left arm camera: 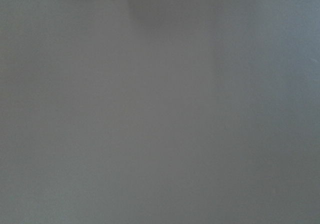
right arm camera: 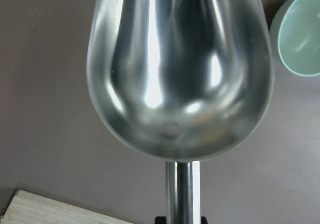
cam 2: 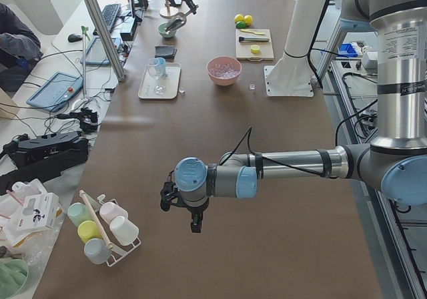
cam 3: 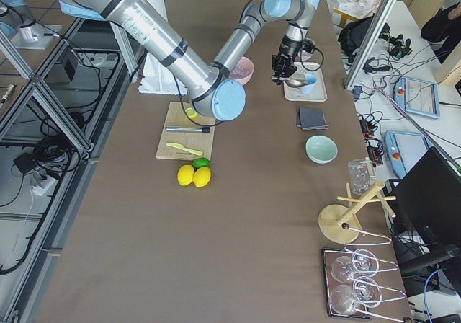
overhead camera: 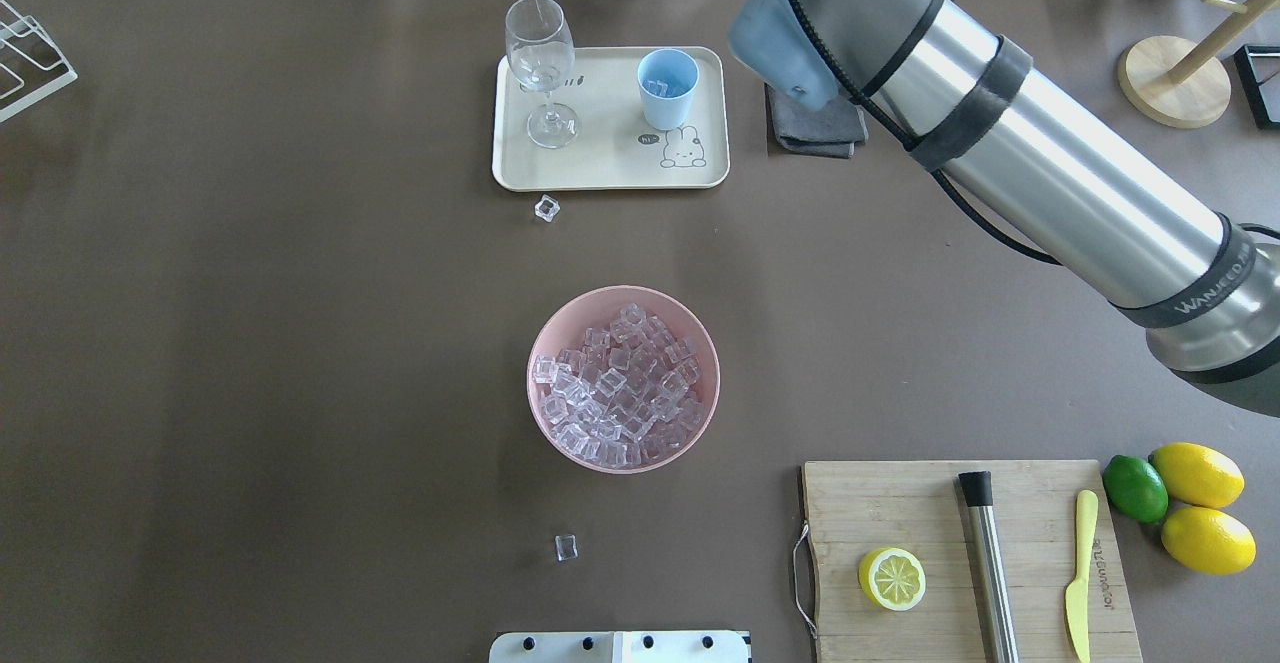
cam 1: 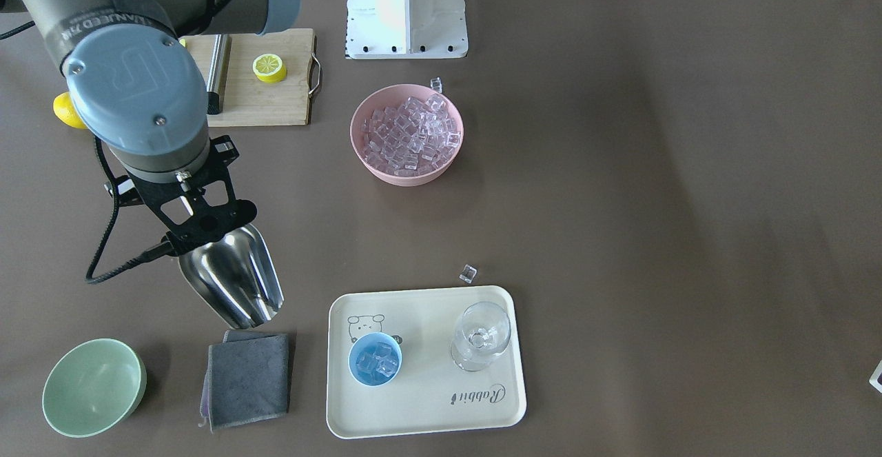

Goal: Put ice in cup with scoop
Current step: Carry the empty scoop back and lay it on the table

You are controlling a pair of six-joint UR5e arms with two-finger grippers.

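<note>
We see the right pincer (cam 1: 201, 226) clenched on the handle of the empty scoop (cam 1: 234, 279) above the counter (cam 1: 620, 236), trough pointing away from the robot's base (cam 1: 406, 16), while the cup (cam 1: 358, 374), holding some ice (cam 1: 377, 362), stands well apart to the scoop's left.

Looked down on the pink bowl (cam 1: 406, 176) from opposite sides (shared in both), distantly from either end, elsewhere close-up from wrist cameras.

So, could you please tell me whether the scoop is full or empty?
Empty: the scoop shows only bare shiny steel in the right wrist view.
</note>
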